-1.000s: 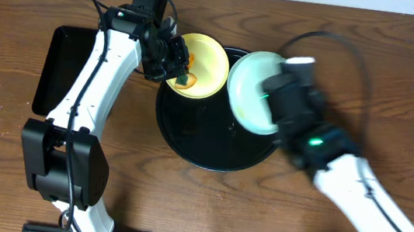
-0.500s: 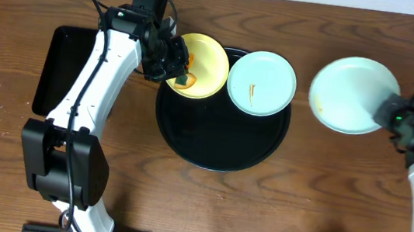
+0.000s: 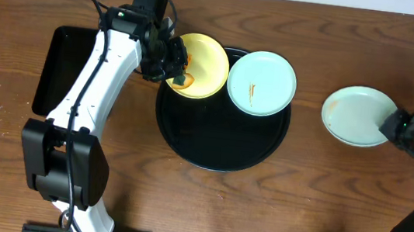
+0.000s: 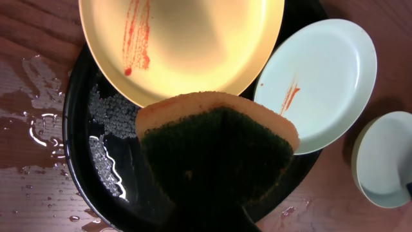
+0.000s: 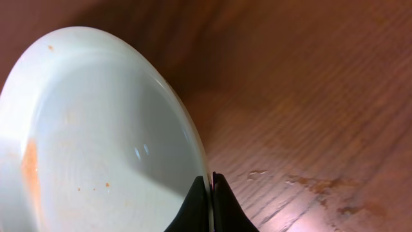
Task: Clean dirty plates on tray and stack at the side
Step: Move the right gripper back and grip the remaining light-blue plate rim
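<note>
The round black tray (image 3: 211, 151) sits mid-table. A pale yellow plate (image 3: 207, 63) with orange smears rests on its upper-left rim, and a mint-blue plate (image 3: 262, 83) with an orange streak on its upper right. My left gripper (image 3: 183, 77) is shut on an orange-and-green sponge (image 4: 219, 151) at the yellow plate's (image 4: 187, 45) near edge. My right gripper (image 3: 390, 125) is shut on the rim of a second mint-blue plate (image 3: 357, 115), low over the wood right of the tray; that plate (image 5: 96, 142) shows faint orange specks.
A rectangular black tray (image 3: 58, 68) lies at the far left under the left arm. Water drops wet the round tray (image 4: 96, 148) and the wood beside it (image 4: 38, 122). Damp marks show on the wood near the right gripper (image 5: 309, 183).
My right gripper has carried a mint-blue plate from the tray rightwards to the table's right side and lowered it. The left gripper with the sponge has barely moved.
</note>
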Controlling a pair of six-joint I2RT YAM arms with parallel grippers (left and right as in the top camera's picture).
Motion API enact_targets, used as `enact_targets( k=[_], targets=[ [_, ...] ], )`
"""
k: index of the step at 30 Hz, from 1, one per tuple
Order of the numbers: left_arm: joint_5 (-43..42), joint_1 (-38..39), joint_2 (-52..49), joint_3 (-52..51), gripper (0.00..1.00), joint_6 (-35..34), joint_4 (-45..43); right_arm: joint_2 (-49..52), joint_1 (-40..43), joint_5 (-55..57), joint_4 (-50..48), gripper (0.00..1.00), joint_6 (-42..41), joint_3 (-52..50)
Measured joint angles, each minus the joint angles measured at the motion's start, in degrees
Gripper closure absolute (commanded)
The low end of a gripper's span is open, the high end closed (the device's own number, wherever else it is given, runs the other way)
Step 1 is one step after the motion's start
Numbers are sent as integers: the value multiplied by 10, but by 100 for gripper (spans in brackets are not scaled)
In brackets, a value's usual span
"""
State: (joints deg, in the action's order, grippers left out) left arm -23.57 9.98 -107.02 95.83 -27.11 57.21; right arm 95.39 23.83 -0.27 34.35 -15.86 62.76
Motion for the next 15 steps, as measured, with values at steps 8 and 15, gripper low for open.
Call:
enact_targets(
  k=[8, 15],
  targets=[
    [0, 0, 0, 0, 93, 0, 0, 55, 17, -33, -15, 56, 21, 0],
    [0, 0, 0, 0, 93, 0, 0, 73, 17, -101, 2, 19, 54, 6]
  ],
)
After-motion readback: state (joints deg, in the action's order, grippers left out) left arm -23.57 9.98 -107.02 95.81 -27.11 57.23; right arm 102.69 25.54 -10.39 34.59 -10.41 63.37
